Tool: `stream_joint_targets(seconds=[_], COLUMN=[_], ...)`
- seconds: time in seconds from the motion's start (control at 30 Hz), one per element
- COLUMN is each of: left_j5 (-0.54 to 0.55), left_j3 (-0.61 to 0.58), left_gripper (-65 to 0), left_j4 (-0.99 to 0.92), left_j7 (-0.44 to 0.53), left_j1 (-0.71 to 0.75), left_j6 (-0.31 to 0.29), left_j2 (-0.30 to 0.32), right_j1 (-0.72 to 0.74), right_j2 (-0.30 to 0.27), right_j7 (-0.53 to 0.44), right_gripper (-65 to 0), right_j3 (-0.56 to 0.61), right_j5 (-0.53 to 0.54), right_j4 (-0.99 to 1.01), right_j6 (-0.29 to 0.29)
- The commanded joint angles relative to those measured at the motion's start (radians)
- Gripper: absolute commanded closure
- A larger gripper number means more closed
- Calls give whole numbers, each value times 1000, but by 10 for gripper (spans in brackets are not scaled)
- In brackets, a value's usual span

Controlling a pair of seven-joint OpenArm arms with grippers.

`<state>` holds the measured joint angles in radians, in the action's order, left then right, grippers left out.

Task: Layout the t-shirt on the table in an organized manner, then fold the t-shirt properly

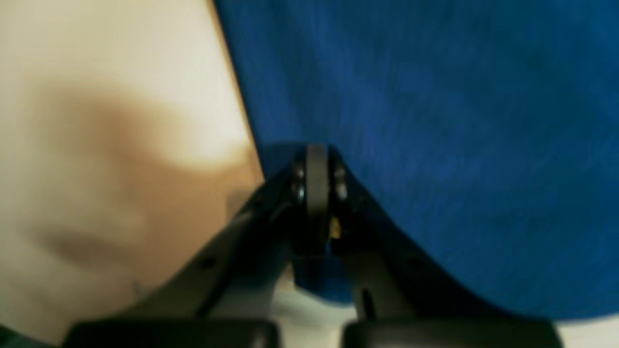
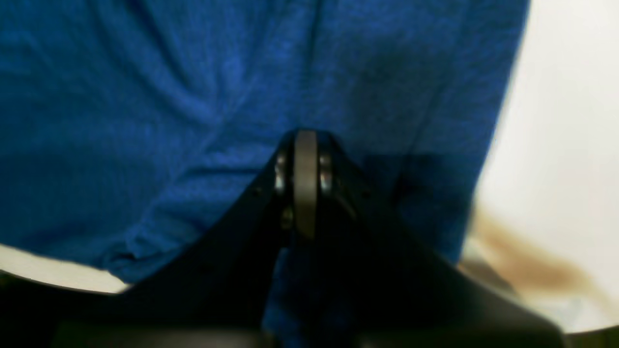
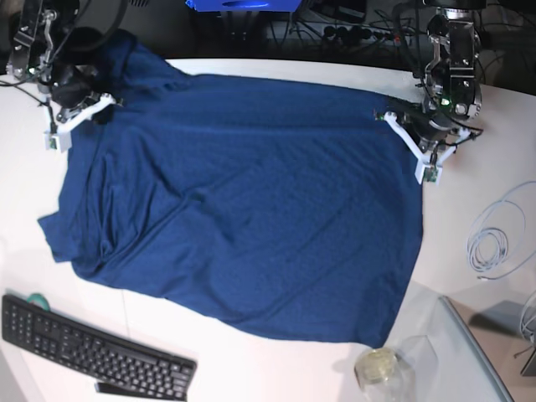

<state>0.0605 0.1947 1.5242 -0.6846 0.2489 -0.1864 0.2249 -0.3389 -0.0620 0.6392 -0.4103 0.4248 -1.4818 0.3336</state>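
T-shirt [image 3: 243, 201] flat on table [image 3: 251, 360], jar [image 3: 378, 368] nearby

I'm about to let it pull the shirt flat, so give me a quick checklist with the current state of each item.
1. Left gripper shut on the shirt edge: ok.
2. Right gripper shut on cloth: ok.
3. Both grips at the shirt's far corners: ok.
4. Shirt flat: not ok, creases and a bunched left side in the base view.
5. Keyboard and jar off the cloth: ok, though both sit close to its near edge.
6. Which end is held, hem or shoulders: cannot tell.
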Motion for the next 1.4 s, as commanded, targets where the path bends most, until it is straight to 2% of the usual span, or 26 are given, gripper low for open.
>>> stream_joint_targets(seconds=[0.0, 0.07, 0.1, 0.13, 0.2, 0.27, 0.3, 0.4, 0.47, 0.53, 0.67, 0.77, 0.83, 0.93, 1.03, 1.1, 1.23, 1.3, 1.37], left_j5=[3, 3, 2, -1, -4, -4, -4, -6, -6, -1, 3, 3, 3, 3, 3, 5, 5, 5, 5], left_j3=[4, 5, 5, 5, 5, 5, 5, 5, 32, 91, 174, 214, 231, 256, 259, 259, 259, 259, 259], left_gripper=[0, 0, 0, 0, 0, 0, 0, 0, 0, 0, 0, 0, 0, 0, 0, 0, 0, 0, 0], left_j4=[54, 124, 151, 171, 180, 169, 166, 163, 160, 164, 161, 167, 169, 169, 169, 169, 166, 163, 163], left_j7=[19, 18, 18, 18, 18, 18, 18, 18, 18, 18, 18, 18, 18, 19, 21, 22, 22, 22, 22], left_j1=[-10, -9, -9, -9, -12, -16, -16, -7, 5, 20, 27, 48, 56, 73, 85, 91, 91, 91, 91], left_j6=[1, 5, 5, 6, 6, 6, 6, 6, 6, 6, 3, 1, 1, 1, 1, 1, 1, 1, 1], left_j2=[1, -11, -12, -14, -15, -15, -15, -15, -14, -19, -19, -19, -19, -19, -19, -19, -19, -19, -19], right_j1=[25, 57, 88, 128, 232, 358, 429, 642, 752, 841, 963, 1018, 1033, 1030, 998, 989, 976, 975, 975], right_j2=[-17, -22, -23, -31, -58, -83, -104, -178, -218, -241, -243, -213, -206, -197, -177, -175, -174, -164, -161], right_j7=[-34, -34, -34, -34, -32, -32, -32, -57, -135, -233, -424, -531, -533, -539, -563, -586, -557, -552, -554], right_gripper=[-2, -8, -30, -65, -173, -273, -297, -300, -305, -306, -308, -308, -308, -308, -308, -308, -297, -245, -75], right_j3=[-3, -3, -5, -9, -20, -19, -22, -16, -14, 20, 189, 270, 276, 279, 281, 281, 281, 281, 281], right_j5=[24, 24, 24, 24, 22, 22, 22, 22, 15, -39, -202, -243, -243, -244, -246, -246, -246, -246, -244], right_j4=[-64, -121, -132, -130, -99, 11, 76, 384, 580, 751, 972, 1070, 1110, 1153, 1159, 1165, 1165, 1159, 1157], right_j6=[11, 11, 11, 11, 11, 11, 11, 11, 11, 11, 11, 9, -9, -100, -164, -186, -187, -186, -184])
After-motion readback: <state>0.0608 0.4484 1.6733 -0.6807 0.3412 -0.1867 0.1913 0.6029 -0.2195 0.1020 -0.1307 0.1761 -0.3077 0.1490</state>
